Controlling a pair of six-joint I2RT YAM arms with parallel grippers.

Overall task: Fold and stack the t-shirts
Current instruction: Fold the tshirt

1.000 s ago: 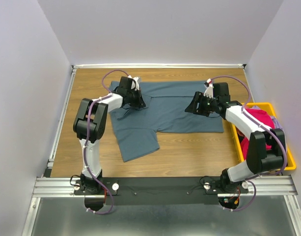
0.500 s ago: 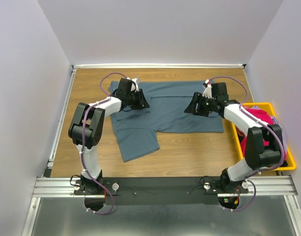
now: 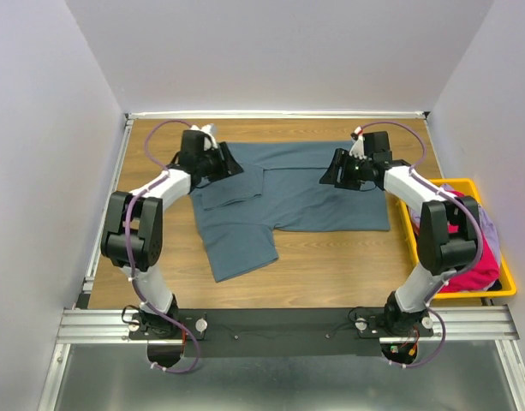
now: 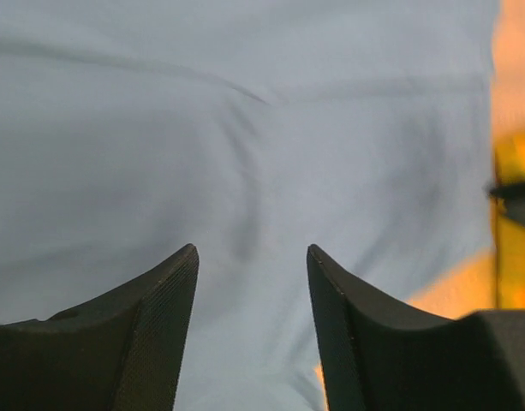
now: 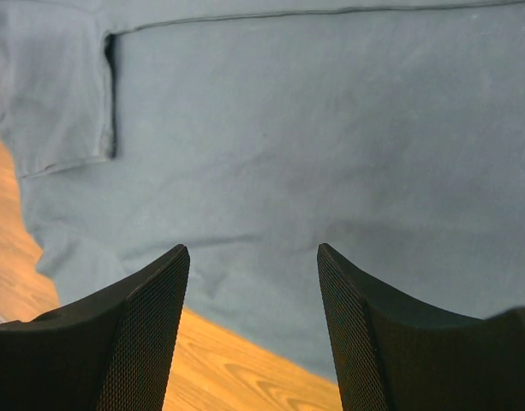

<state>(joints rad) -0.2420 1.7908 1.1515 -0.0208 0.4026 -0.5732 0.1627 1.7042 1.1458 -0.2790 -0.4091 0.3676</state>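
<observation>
The left pincer [image 3: 230, 164] hangs over the far-left corner of the slate blue-grey t-shirt [image 3: 322, 193]. In its wrist view, the left pincer [image 4: 252, 250] is released: the two dark fingers [image 4: 155, 334] stand apart with nothing between them, and only gently creased cloth [image 4: 245, 128] lies beyond.

The shirt is spread flat on the wooden surface [image 3: 331, 274], toward the far side and between the two arms. A folded-in sleeve [image 3: 232, 184] lies on top of its left part. The other sleeve [image 3: 241, 248] juts toward the near edge.

The right pincer [image 3: 332, 174] is over the far-right part of the same shirt. From its wrist, the right pincer [image 5: 253, 248] is likewise released and grips nothing. Below it are smooth cloth [image 5: 331, 128] and a strip of bare wood [image 5: 245, 368].

At the right edge of the surface sits a yellow bin [image 3: 472, 294], close beside the spread shirt. It holds a magenta-pink t-shirt [image 3: 480, 257] and a pale grey-blue t-shirt [image 3: 490, 229], bunched together and partly hidden behind the right arm.
</observation>
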